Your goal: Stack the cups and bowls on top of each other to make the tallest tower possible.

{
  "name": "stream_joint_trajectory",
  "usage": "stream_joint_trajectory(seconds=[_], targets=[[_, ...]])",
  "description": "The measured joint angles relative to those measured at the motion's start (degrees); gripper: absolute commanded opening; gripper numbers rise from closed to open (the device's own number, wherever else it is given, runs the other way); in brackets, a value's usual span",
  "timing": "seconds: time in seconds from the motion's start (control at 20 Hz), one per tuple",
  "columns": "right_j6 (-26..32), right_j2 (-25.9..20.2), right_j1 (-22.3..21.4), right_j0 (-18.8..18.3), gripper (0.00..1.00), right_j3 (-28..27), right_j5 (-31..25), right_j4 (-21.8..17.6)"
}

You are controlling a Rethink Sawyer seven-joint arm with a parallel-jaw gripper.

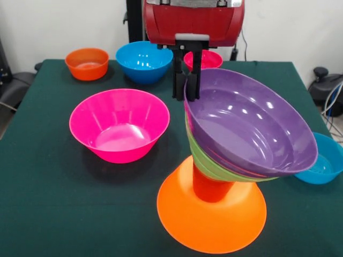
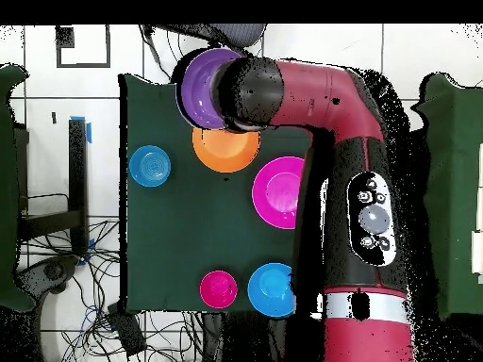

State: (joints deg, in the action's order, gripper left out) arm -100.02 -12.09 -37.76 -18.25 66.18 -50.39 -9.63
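The tower stands at the table's front: a large orange bowl [image 1: 211, 219], rim down, bears an orange-red cup [image 1: 210, 188]. On the cup sit nested green bowls [image 1: 206, 160] and a purple bowl [image 1: 249, 120], mouth up and tilted steeply toward the front right. My gripper [image 1: 186, 80] comes down from above, its black fingers [image 1: 177, 80] straddling the purple bowl's far left rim, shut on it. In the overhead view the purple bowl [image 2: 201, 87] and the orange base [image 2: 226, 151] show beside the red arm [image 2: 325, 104], which hides the gripper.
A large pink bowl [image 1: 119, 128] [image 2: 278, 189] stands mouth up left of the tower. At the back are an orange bowl [image 1: 87, 63], a blue bowl [image 1: 143, 60] [image 2: 271, 287] and a small red bowl [image 1: 206, 59] [image 2: 219, 287]. A blue bowl [image 1: 323, 160] [image 2: 149, 165] sits at the right edge.
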Motion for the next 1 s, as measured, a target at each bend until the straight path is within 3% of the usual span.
stream_joint_trajectory(seconds=[1.0], targets=[[-0.02,4.93,-1.77,0.48,0.00,1.07,-1.01,0.14]])
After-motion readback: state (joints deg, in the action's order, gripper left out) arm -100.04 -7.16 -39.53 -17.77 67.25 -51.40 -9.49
